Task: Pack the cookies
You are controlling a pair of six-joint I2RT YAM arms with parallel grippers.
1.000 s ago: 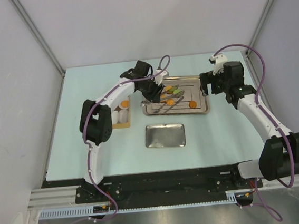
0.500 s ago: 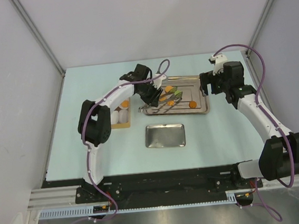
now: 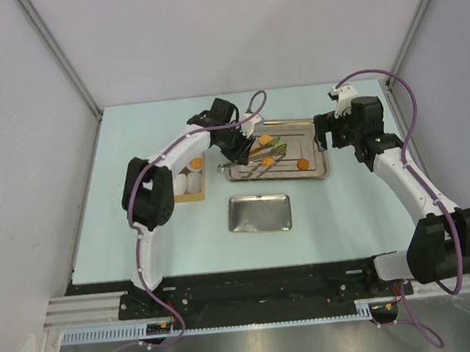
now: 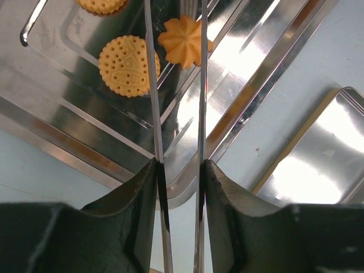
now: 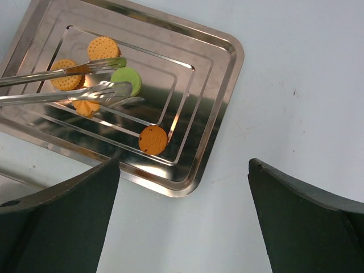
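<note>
Far left: a wooden holder [image 3: 190, 183] carries white paper cups [image 3: 186, 181]. An orange spot at its far end may be a cookie; the top view is too small to confirm.

My left gripper [image 4: 179, 187] reaches over the near-left corner of the large steel tray [image 5: 206, 96]. Its jaws are pressed onto the two arms of a pair of metal tongs [image 5: 57, 72], which run between my fingers [image 4: 133, 216] out over the tray.

The cookies [image 5: 103, 48] lie loose in the large tray. Two dotted orange ones and a flower-shaped orange one [image 4: 185, 40] sit at its left part. The green cookie [image 5: 129, 79] is just beside the tong tips; contact cannot be told. A plain orange cookie [image 5: 153, 140] lies apart, nearer the tray's front edge.

A small steel tray [image 3: 259, 213] sits on the table in front of the large one, apart from it.

My right gripper [image 5: 183, 170] hangs above bare table by the large tray's right side, jaws spread wide, holding nothing.
</note>
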